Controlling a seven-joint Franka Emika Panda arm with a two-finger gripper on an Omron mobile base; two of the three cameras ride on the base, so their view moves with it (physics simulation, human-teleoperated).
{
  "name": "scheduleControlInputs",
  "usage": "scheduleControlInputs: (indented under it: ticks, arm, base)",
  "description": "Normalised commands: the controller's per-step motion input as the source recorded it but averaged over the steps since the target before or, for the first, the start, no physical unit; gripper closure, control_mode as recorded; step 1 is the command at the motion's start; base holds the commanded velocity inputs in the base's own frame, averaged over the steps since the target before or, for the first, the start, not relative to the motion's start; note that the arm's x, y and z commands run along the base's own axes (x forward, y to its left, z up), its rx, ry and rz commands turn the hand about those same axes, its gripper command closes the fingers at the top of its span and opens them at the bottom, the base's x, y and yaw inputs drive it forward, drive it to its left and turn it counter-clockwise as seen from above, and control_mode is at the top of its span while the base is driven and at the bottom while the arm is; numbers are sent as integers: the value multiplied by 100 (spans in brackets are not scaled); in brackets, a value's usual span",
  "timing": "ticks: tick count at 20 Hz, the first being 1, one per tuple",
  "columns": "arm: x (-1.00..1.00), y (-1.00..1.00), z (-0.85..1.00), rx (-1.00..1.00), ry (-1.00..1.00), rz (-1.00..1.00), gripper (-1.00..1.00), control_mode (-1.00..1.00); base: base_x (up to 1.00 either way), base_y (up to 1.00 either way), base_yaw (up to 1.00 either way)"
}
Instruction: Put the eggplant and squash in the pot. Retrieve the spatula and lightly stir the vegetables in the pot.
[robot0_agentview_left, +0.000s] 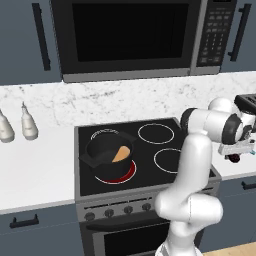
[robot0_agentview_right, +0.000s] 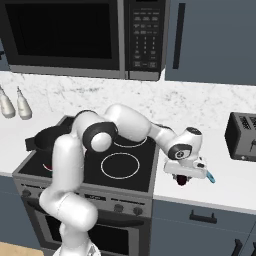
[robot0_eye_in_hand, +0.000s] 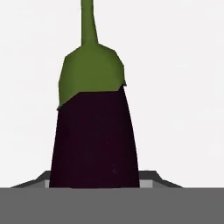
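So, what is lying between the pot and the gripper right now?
In the left base view, between the pot and the gripper lie only bare burner rings of the stove; the robot's own arm crosses in front of that stretch.

Arm reaching toward 3 o'clock, elbow folded, wrist pointing down; claw (robot0_agentview_right: 183, 179) low over the tabletop (robot0_agentview_right: 225, 185), jaw state unclear.

White glossy arm (robot0_agentview_right: 65, 165), dark joint bands; tool (robot0_agentview_right: 183, 178) seemingly grey-white.
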Motion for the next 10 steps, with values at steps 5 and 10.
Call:
scheduleControlInputs:
  ticks: [5, 10]
  arm:
    - [-82, 62, 79, -12, -27, 8, 100, -100]
    - [-75, 100, 100, -32, -21, 29, 100, -100]
  base:
    - [0, 0, 0]
    - [0, 0, 0]
